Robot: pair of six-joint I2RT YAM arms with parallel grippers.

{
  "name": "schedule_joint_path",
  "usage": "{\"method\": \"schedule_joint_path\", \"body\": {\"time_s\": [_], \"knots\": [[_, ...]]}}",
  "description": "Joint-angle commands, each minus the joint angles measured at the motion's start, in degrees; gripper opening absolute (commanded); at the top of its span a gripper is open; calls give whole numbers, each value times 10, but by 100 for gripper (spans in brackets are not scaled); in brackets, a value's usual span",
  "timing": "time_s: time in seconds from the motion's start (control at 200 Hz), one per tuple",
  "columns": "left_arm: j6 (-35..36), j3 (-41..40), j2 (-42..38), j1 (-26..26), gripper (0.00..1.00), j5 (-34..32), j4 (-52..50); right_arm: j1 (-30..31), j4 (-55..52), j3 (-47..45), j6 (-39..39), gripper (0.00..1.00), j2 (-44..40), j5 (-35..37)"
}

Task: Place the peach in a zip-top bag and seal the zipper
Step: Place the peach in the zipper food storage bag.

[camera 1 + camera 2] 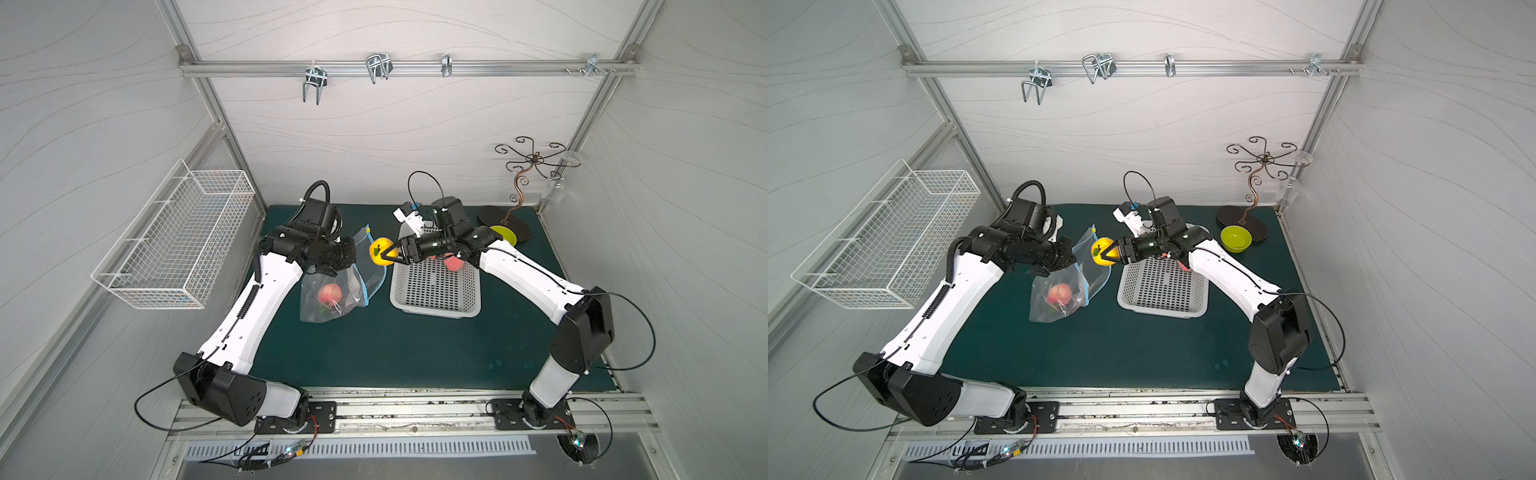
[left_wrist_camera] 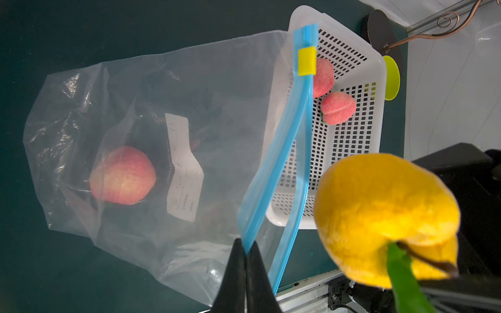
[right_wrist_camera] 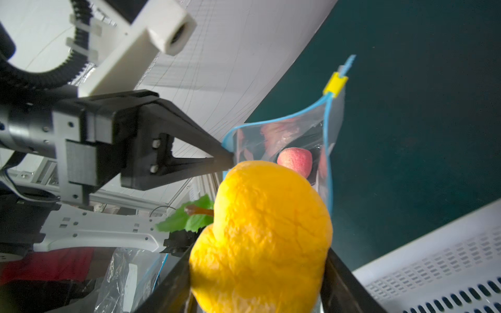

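my right hand (image 1: 390, 254) is gripping the fuzzy yellow peach with the brown stem and green leaf (image 3: 260, 238) across its middle, fingers spread about as wide as the fruit. it's hanging in the air just beside the mouth of the clear crinkly zip-top bag (image 2: 135, 108), between the bag and the white perforated plastic basket (image 1: 432, 311). my left hand (image 2: 245, 252) is pinching shut on one lip of the light-blue zipper strip (image 2: 272, 173), lifting it so the two lips are standing apart. a pink peach (image 2: 123, 176) is already lying inside, low in the bag on the dark green counter (image 1: 415, 353). judging by its wrinkled skin, the yellow one is looking soft and light, so i'm thinking a gentle squeeze across the body is enough, never the stem. the film is looking thin, floppy and slippery; the stiffer blue strip is the place to hold. for sealing, i'm eyeing the small yellow slider (image 2: 307, 61) sitting at the far end of the zipper.
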Motion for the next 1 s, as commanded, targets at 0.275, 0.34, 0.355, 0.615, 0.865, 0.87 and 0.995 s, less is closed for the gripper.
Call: {"method": "schedule_joint_path", "body": {"time_s": [0.275,0.34,0.355,0.615,0.865,0.87,0.995], "knots": [[6,8,-3,-3,0,2,13,53,-109,97,-57,63,76,172],[7,8,-4,-2,0,2,13,59,-120,111,-63,66,84,187],[7,8,-4,-2,0,2,12,60,-122,113,-65,67,86,189],[7,7,-4,-2,0,2,13,69,-125,124,-82,75,80,196],[7,6,-5,-2,0,2,14,65,-112,116,-85,79,55,198],[7,6,-5,-2,0,2,14,64,-111,115,-85,79,54,198],[7,5,-6,-2,0,0,13,35,-65,67,-56,79,13,191]]}}
